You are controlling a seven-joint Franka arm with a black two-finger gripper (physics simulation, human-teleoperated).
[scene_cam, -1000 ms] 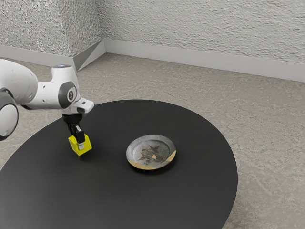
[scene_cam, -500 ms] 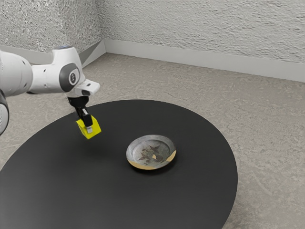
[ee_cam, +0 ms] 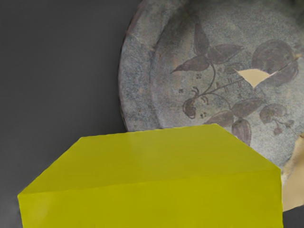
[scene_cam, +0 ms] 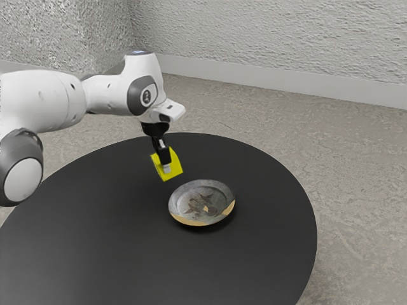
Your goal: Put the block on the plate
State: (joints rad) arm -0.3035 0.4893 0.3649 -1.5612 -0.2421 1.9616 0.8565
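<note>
Black table [scene_cam: 114,254], rough wall [scene_cam: 273,38], floor [scene_cam: 359,171].

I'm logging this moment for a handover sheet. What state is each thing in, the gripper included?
Gripper: shut on the block, above the table.
Block: held in the gripper, lifted off the table, not yet on the plate.
Plate: face up on the table, its painted plant design showing.
Table: bearing the plate.

Pretty plain room tbh: super bumpy pale grey walls [scene_cam: 286,38], smooth light baseboard [scene_cam: 286,88] along the bottom, mottled greyish-beige floor [scene_cam: 356,165]. Furniture-wise, there's a round black table [scene_cam: 95,248]. Lighting's kinda soft.
</note>
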